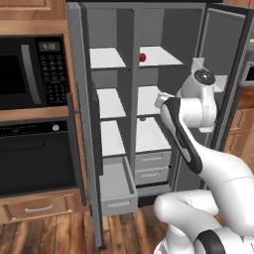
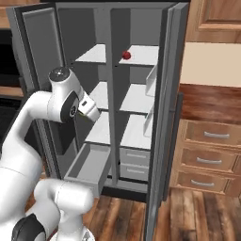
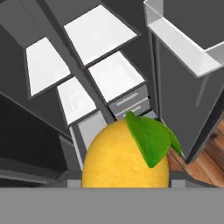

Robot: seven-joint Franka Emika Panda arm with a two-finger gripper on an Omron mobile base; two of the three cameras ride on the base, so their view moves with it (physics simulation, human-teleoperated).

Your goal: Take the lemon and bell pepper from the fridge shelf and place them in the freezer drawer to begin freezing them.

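So the round yellow lemon (image 3: 125,157) with a glossy green leaf on top sits right up against the hand camera, clamped in the gripper's (image 3: 125,186) narrowed jaws, in front of the open grey fridge. The small glossy red bell pepper (image 1: 142,57) sits on the flat white top fridge shelf (image 1: 161,57) near the divider. Down low, the long deep grey freezer drawer (image 1: 118,191) is pulled out.

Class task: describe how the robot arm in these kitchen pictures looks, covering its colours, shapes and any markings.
The arm is made of glossy white rounded segments joined by dark grey to black joints. A round dark cap with a light centre tops one joint. No cables or lettering are visible. The hand is a small white block.
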